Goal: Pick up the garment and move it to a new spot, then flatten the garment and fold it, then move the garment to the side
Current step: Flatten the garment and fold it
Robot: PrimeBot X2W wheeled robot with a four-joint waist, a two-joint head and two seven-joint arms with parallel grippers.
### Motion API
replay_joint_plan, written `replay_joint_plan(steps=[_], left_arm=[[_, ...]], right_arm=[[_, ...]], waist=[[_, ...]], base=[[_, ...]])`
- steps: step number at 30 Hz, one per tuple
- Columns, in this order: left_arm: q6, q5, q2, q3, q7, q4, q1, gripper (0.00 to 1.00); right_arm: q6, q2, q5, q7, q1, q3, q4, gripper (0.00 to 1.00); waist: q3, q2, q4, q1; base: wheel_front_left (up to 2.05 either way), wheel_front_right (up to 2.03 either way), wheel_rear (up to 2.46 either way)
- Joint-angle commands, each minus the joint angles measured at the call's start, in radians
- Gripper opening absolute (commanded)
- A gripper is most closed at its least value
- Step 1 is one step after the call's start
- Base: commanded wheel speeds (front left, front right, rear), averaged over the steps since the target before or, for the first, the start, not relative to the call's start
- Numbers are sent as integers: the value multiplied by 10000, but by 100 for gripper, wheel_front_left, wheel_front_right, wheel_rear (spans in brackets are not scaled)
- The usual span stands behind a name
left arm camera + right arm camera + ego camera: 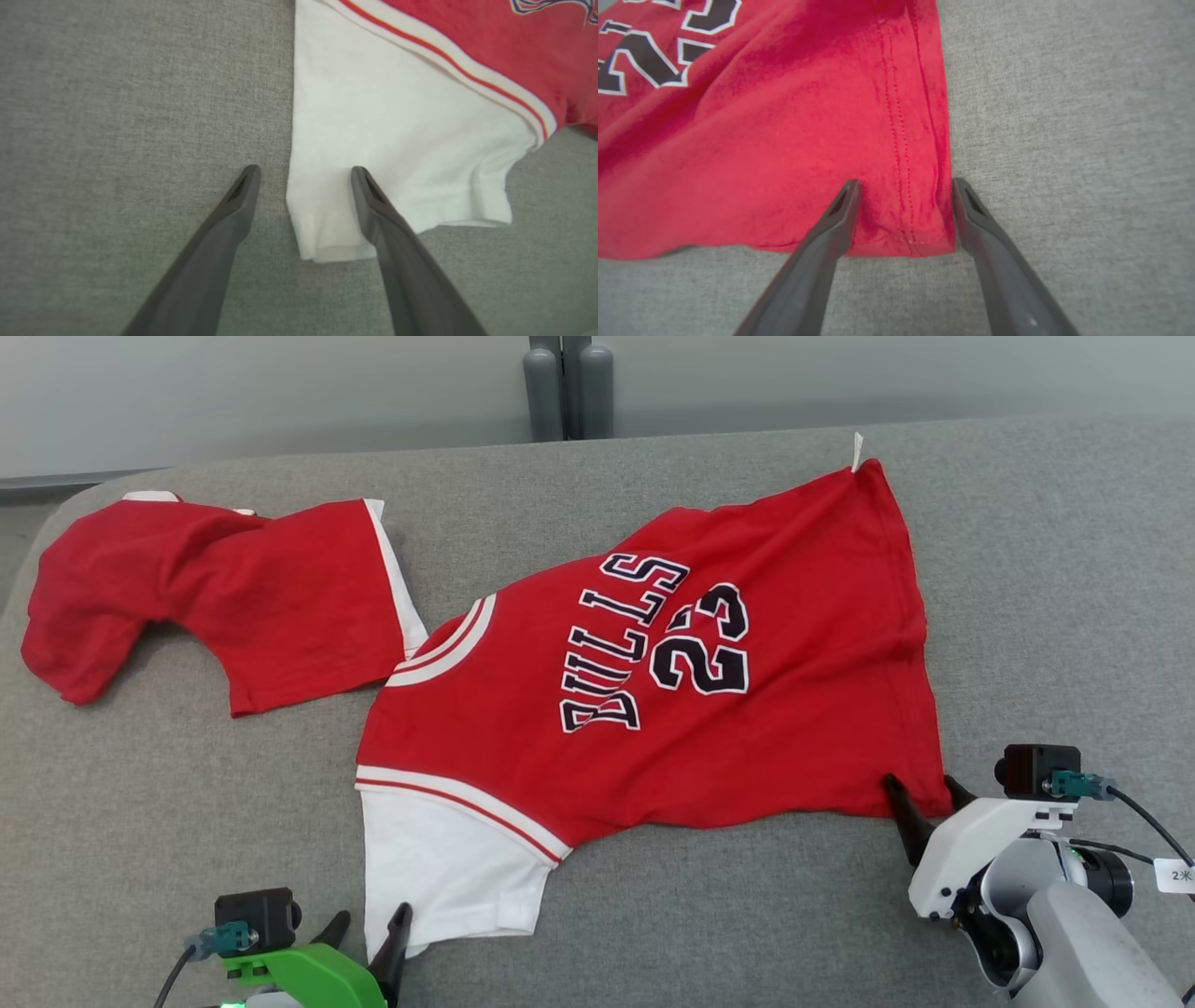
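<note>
On the grey cushion [1027,569]: red jersey [653,709] lay spread, mildly rumpled.
Handling: judged light, limp, prone to bunching.
Hold points: white sleeve [448,868] cuff, hem corner [915,224].
Left hand [372,913]: wide, straddling the cuff edge.
Right hand [922,782]: wide, straddling the hem corner.
Nearby: second red garment [233,597] beside the collar [448,649]; nothing judged obstructing.

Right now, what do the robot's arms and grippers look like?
Both have two long, dark, tapering fingers. The left gripper has a bright green body, the right gripper a white one on a pale grey forearm. Each carries a black camera block with a teal plug.
</note>
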Motion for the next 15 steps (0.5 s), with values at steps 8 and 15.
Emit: replay_joint_plan(steps=[8,15], left_arm=[[-195,-448,-85,-209,687,126,299,30],[-195,-664,26,-205,872,-425,512,0]], right_arm=[[6,121,300,-194,-38,388,562,30],[5,75,536,-615,-12,659,723,0]], waist=[[-108,0,-41,0],[-352,0,-40,0]], base=[[0,0,0],[0,0,0]])
